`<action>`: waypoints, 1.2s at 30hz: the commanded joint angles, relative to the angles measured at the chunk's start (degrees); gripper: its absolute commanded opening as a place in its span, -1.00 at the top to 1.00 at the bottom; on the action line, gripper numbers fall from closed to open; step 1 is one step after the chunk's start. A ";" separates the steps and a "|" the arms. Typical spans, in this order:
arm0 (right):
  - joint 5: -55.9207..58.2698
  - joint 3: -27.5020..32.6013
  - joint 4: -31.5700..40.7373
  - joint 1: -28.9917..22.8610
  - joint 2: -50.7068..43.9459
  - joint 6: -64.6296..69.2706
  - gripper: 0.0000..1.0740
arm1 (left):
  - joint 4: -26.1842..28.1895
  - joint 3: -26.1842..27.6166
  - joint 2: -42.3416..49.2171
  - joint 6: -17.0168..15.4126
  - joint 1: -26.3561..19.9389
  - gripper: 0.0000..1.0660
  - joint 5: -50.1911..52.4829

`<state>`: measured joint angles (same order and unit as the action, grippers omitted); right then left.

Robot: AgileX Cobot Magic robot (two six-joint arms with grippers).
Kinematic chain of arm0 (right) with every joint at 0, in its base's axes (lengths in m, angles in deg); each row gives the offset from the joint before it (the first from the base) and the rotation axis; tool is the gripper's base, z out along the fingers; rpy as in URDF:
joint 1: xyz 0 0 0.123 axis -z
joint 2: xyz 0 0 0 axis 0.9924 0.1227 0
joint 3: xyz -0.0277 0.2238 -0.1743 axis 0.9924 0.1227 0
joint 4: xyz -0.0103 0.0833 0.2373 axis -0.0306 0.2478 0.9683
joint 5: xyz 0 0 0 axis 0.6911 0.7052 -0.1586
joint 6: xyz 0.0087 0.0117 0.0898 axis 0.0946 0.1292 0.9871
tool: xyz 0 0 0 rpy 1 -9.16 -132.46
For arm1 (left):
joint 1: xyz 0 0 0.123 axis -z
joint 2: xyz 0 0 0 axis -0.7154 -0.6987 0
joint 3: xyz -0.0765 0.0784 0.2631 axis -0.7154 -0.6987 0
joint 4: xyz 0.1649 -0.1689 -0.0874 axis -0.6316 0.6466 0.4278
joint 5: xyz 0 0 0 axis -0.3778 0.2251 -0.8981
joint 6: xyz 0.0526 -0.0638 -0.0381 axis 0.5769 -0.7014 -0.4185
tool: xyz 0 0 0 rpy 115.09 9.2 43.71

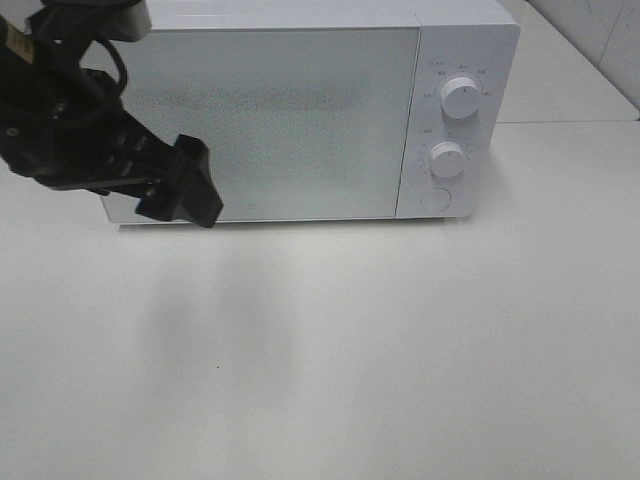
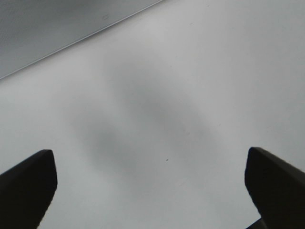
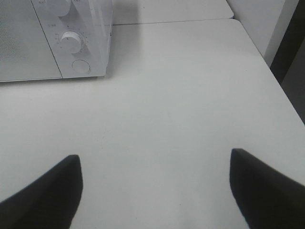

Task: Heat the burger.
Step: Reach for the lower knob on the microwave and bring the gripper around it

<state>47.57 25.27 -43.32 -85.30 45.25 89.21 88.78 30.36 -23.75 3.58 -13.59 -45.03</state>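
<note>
Over the back left of the table (image 1: pixel 350 350): left gripper (image 1: pixel 182 193), fingers spread wide, holding nothing. Just behind it, along the back edge: white microwave (image 1: pixel 270 110), door (image 1: pixel 300 130) shut. On its right side: two round knobs (image 1: pixel 461 97), one above the other, with a round button (image 1: pixel 435 198) below. Over the right part of the table: right gripper (image 3: pixel 155 191), spread wide too, holding nothing. No sight of the burger; cannot tell where.

Bright even light, soft shadow on table (image 1: pixel 400 350), blurred fingers (image 2: pixel 28 186)

Lab-like test bench (hardly a kitchen): white microwave (image 1: pixel 300 110) on a white table (image 1: pixel 400 350)
</note>
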 commanded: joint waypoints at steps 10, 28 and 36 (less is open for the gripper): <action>-0.29 0.06 -0.17 0.29 -1.72 0.29 -0.41 | -0.29 0.00 6.07 5.27 -12.38 -0.98 -14.90; -0.29 0.06 -0.17 0.29 -1.72 0.29 -0.41 | -1.09 -13.58 23.26 13.29 -32.31 -0.98 -16.79; -0.29 0.06 -0.17 0.29 -1.72 0.29 -0.41 | -0.23 -21.08 34.89 12.49 -36.55 -0.98 -17.76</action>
<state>47.57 25.27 -43.32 -85.30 45.25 89.21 87.35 11.62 7.36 17.05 -49.92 -62.34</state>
